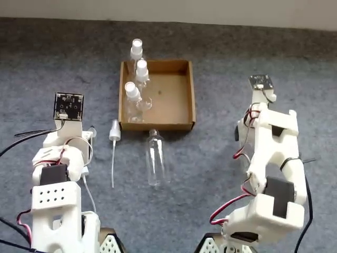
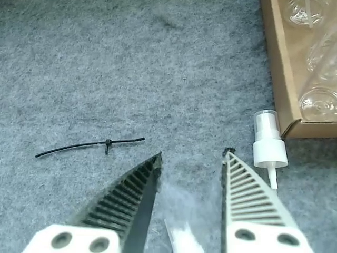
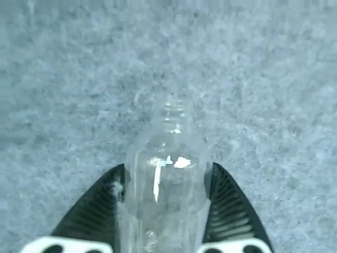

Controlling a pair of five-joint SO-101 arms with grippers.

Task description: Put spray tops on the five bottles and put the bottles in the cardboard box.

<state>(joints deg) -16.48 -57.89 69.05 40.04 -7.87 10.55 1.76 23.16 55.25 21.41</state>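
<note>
One bottle (image 3: 168, 153) clamped in right pincer (image 3: 168, 167) | left pincer (image 2: 192, 154) agape, spray top (image 2: 269, 141) beside

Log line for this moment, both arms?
left pincer open near top | right pincer shut on bottle | second bottle lying before box

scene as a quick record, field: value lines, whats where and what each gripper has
box: cardboard box, three capped bottles upright at its left side
loose: uncapped bottle lying in front of the box; spray top beside it
left gripper: open, by the spray top
right gripper: shut on a second uncapped bottle
</note>
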